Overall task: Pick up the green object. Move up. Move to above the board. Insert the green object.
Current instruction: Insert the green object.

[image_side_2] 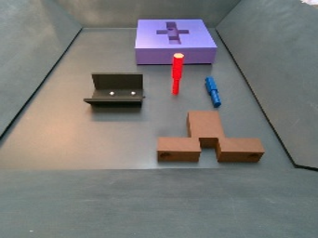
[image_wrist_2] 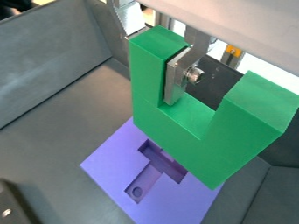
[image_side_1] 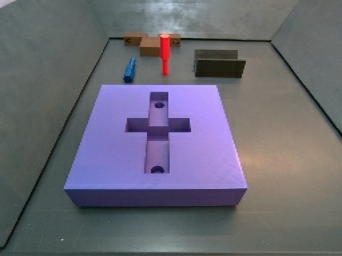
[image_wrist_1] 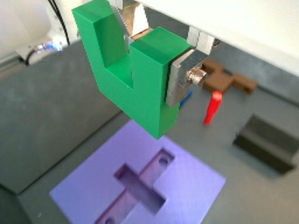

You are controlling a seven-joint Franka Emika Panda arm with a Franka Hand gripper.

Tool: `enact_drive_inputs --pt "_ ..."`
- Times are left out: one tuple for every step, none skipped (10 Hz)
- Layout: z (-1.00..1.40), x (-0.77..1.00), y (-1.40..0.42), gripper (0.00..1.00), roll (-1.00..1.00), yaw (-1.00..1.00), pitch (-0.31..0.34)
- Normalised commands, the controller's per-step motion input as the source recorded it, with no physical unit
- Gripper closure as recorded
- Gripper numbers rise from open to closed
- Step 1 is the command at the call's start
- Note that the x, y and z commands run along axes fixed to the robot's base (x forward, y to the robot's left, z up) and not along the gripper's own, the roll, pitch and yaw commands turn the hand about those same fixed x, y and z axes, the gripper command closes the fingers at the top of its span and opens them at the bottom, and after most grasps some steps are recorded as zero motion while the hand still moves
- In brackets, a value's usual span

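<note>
My gripper (image_wrist_1: 158,61) is shut on the green object (image_wrist_1: 126,80), a bright green U-shaped block. One silver finger (image_wrist_1: 181,80) presses the outside of one prong and the other finger sits in the notch. In both wrist views the block (image_wrist_2: 198,131) hangs well above the board (image_wrist_1: 93,188), a large purple slab with a cross-shaped recess (image_wrist_2: 163,166) and two small round holes. The board also shows in both side views (image_side_1: 201,150) (image_side_2: 155,42), with nothing in its recess. The gripper and the green block are out of both side views.
A red peg (image_side_1: 166,52) (image_side_2: 178,72), a thin blue peg (image_side_1: 131,68) (image_side_2: 213,90), a brown block (image_side_2: 209,139) (image_wrist_1: 228,79) and the dark fixture (image_side_1: 221,63) (image_side_2: 115,90) stand on the grey floor beyond the board. Grey walls (image_wrist_2: 47,61) enclose the floor.
</note>
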Motion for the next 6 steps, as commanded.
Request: enact_drive_inputs --pt "-0.53 0.04 -0.62 1.00 -0.14 -0.25 -0.254" --pt "-0.79 0.24 -0.53 1.00 -0.06 -0.24 -0.210" --pt "-1.00 0.60 -0.19 1.00 0.00 -0.10 -0.076" --pt "-1.00 0.59 0.00 1.00 0.07 0.06 -0.016" --pt "-0.97 0.56 0.01 1.00 0.06 0.26 0.000" --pt "-0.73 0.41 0.12 1.00 0.04 0.50 0.000"
